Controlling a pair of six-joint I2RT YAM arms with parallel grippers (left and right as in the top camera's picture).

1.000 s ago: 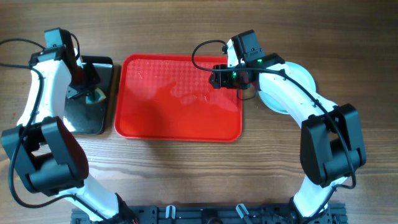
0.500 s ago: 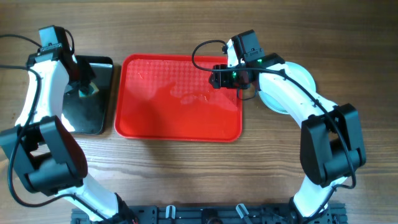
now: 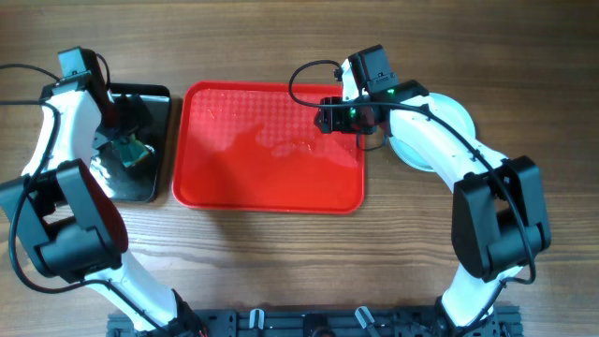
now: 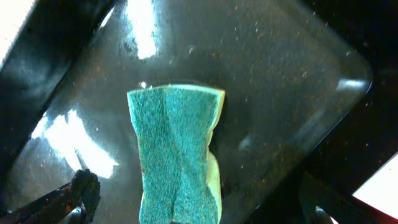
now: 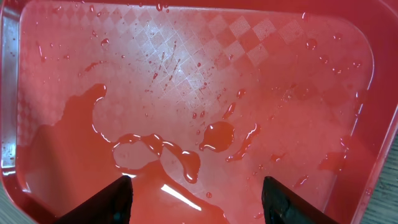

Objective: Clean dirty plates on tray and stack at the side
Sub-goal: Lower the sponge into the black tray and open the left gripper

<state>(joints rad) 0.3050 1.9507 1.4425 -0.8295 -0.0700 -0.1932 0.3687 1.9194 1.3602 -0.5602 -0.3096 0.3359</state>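
Left gripper [image 4: 199,200]: jaws wide, sponge [image 4: 177,155] lying free beneath, 9 o'clock.
Right gripper [image 5: 199,199]: parted, empty.
Risk: its arm swinging could knock the plates [image 3: 408,154], 3 o'clock.

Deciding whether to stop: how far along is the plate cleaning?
Looks done: red tray holds only water; plates sit to its right, partly under the arm. In hand: nothing; left gripper open above the sponge on the black tray, right gripper open, empty. Left: probably just retracting.

Sponge [image 4: 177,149] in the small tray [image 3: 152,101] — left of the big tray [image 3: 271,183] — plates [image 3: 456,110] right.
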